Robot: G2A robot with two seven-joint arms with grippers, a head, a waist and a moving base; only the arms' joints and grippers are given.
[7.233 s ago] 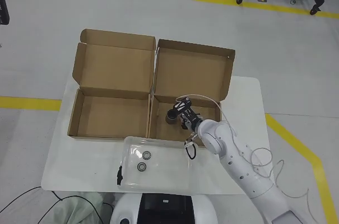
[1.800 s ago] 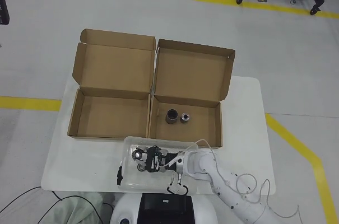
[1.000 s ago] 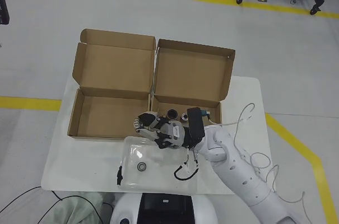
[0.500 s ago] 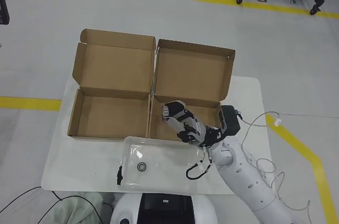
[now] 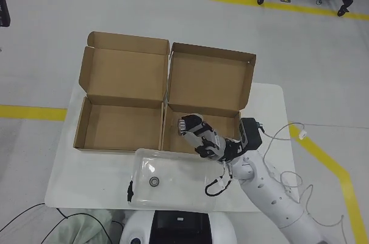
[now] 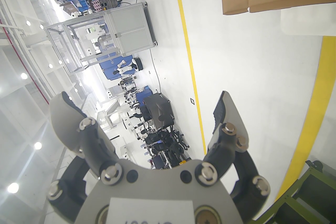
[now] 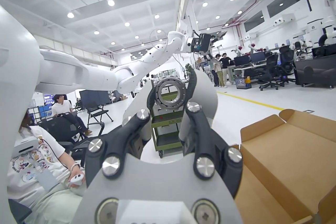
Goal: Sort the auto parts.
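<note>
**Bearing** [image 7: 170,93]: a steel ring with rollers round its rim. It is clamped across its outer edge between the right gripper's fingertips and is clear of every surface.

**Right gripper** [image 5: 186,124]: closed narrow on the bearing. It hangs over the near left part of the right box [image 5: 224,124]. The box floor directly under it is hidden.

**Right box**: open cardboard with its lid standing up behind, side by side with the left box [image 5: 117,127]. The left box's floor shows bare.

**Tray** [image 5: 172,196]: clear plastic, just in front of both boxes. One loose bearing [image 5: 154,181] lies in its left half.

**Left gripper** [image 6: 143,104]: spread wide with nothing between the fingers. It faces out over the floor, off the table [image 5: 266,116].

**Step in hand (judged)**: the placing leg of one pick-and-place. The part has been lifted from the tray and is held above a box.

**Next move (judged)**:
- Lower the bearing inside the box walls and clear of the lid.
- Open the fingers only when it is low, since a ring dropped from height is likely to roll or bounce.
- The loose bearing in the tray is then the likely next pick.
</note>
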